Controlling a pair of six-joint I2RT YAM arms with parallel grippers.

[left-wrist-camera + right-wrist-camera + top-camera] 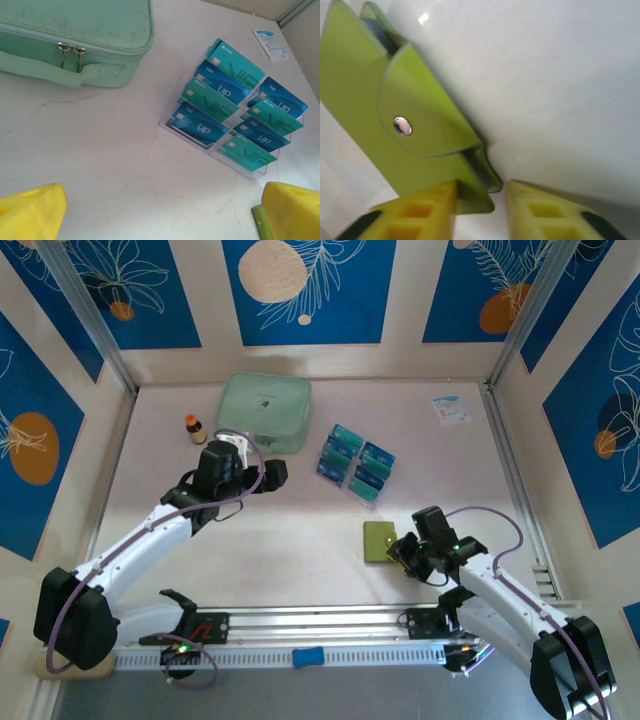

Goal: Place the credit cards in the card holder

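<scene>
Right wrist view: card holder [365,100] lies flap-up on counter [560,75], one corner between right fingers [420,210], set narrow; grip cannot be confirmed. Recommend seating the corner deeper before lifting. Credit cards [220,95] stand racked beyond the holder. Left fingers [35,210] are spread wide.

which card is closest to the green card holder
The teal front card, in the column away from the mint pouch; its front neighbour is blue.

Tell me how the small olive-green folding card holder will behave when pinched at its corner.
The olive-green folding card holder looks thin and flat, so probably light. Its flap gapes at the edge inside the right gripper, so it may flex when pinched. On the glossy table it could slide.
</scene>
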